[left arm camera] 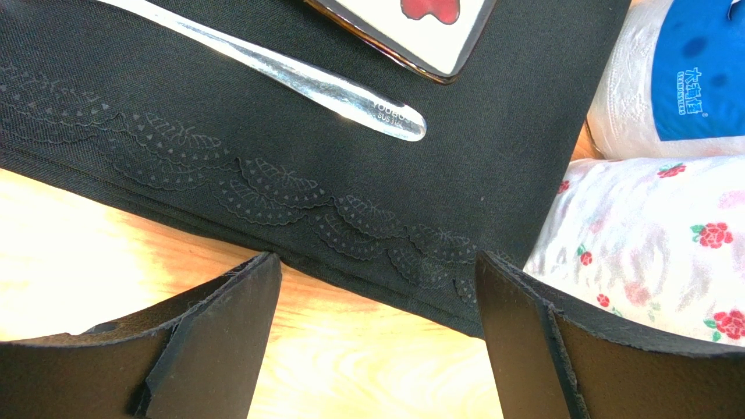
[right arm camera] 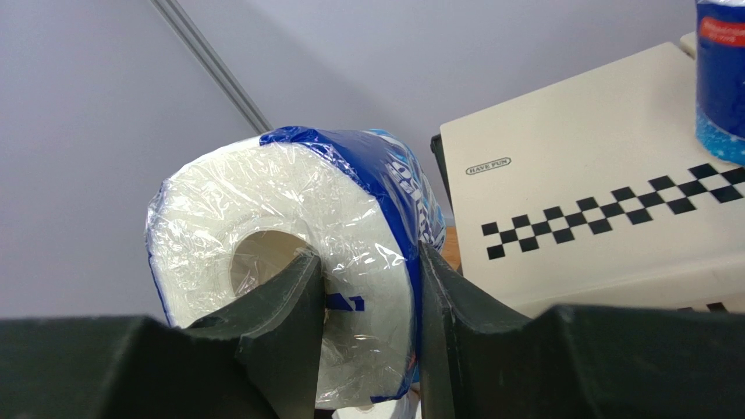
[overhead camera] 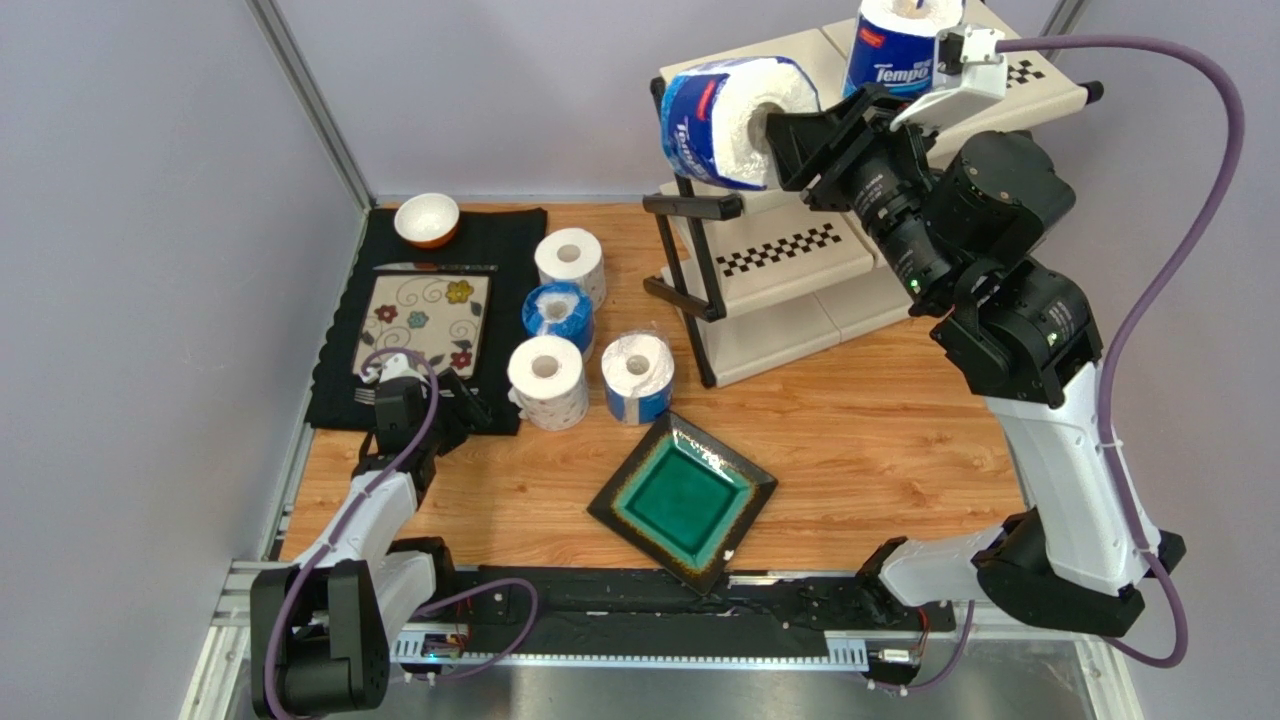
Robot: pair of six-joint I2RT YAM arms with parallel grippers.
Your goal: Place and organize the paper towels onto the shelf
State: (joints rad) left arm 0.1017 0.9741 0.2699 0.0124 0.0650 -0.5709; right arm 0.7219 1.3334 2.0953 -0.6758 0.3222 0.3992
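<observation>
Wooden counter (overhead camera: 902,435) is carrying four loose paper towels (overhead camera: 549,383) at nine o'clock of the shelf (overhead camera: 796,248). Right gripper (overhead camera: 792,143) is pinching a wrapped roll (overhead camera: 718,120) by its core wall at the top tier's nine o'clock edge; placement step, calling next for lowering and release. Left gripper (left arm camera: 376,292) is idling wide, empty.

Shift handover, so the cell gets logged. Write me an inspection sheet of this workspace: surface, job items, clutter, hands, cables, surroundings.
Surface: wooden table, no spills seen.
Job's things: shelf at back right; one wrapped roll upright on its top tier; held roll in the air beside that tier; four rolls clustered on the table left of the shelf.
Clutter: black placemat with floral plate, small bowl, utensil; green square plate near the front.
Hands: right hand shut on the held roll, one finger in its core; left hand open, low at the placemat's edge.
Cables: purple cable along each arm, no snag seen.
Surroundings: grey walls; nothing else seen.
</observation>
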